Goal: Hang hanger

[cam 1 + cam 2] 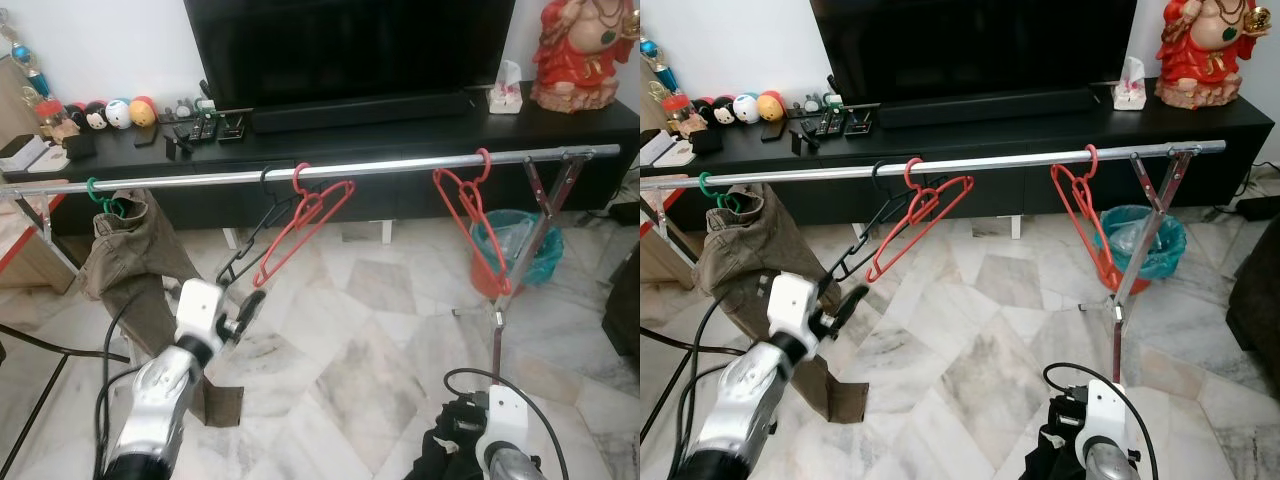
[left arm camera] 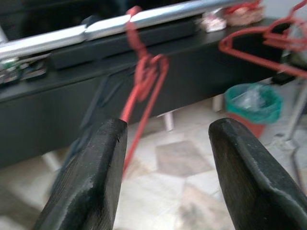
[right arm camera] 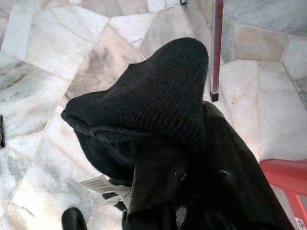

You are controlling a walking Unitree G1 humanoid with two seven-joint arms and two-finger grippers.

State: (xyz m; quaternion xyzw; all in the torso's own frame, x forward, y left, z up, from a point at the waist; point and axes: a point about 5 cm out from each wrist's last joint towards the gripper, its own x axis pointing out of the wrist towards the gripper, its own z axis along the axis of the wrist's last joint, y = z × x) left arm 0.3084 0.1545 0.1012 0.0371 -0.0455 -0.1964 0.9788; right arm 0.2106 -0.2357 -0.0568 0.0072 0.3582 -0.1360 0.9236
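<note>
Left wrist view: left gripper [image 2: 165,177] fingers spread, empty | red hanger [image 1: 300,232] hooked on rail [image 1: 400,165], just beyond fingertips, untouched | head view: right gripper [image 3: 168,191] low right, clenched on black knit garment [image 3: 153,96]

No legible text or labels

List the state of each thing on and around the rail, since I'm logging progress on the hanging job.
Left hand: open, holding nothing.
Right hand: shut on black knit garment.
Black hanger: hooked on rail, tilted.
Middle red hanger: hooked, tilted, bare.
Right red hanger: hooked, bare.
Green hanger: hooked, carrying brown trousers.
TV: off.
</note>
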